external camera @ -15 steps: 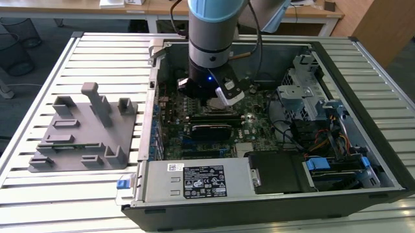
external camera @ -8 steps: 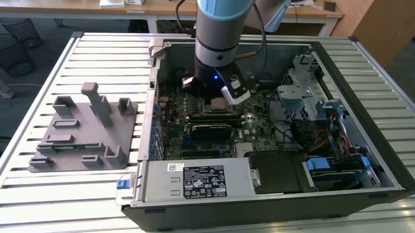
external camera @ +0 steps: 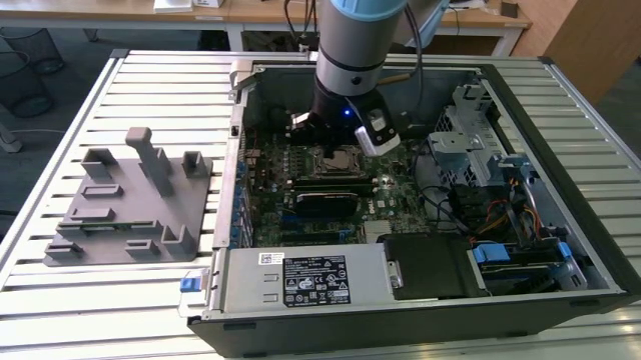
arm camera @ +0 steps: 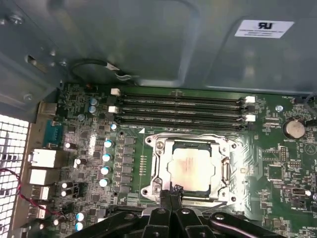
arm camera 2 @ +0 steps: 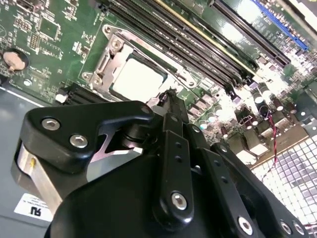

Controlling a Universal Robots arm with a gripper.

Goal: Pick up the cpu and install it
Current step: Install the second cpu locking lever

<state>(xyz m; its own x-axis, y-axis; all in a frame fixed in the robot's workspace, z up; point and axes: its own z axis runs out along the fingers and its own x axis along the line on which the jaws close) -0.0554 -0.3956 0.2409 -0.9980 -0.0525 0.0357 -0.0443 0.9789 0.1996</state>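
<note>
Near the middle of the exterior view, your gripper (external camera: 335, 142) hangs over the motherboard (external camera: 300, 187) inside the open computer case (external camera: 561, 225), just above the socket frame (external camera: 338, 163). In both wrist views you see the cpu (arm camera: 190, 167) lying flat in that frame, pale top up, with the metal bracket around it; it sits a little right of centre in the first wrist view and in the upper middle of the second (arm camera 2: 137, 79). The fingers (arm camera: 171, 196) look drawn together into a narrow tip at the cpu's near edge, with nothing held between them. Whether the tip touches the chip, you cannot tell. The grey tray (external camera: 130, 199) lies on the slatted table (external camera: 60, 300) at the exterior view's left.
</note>
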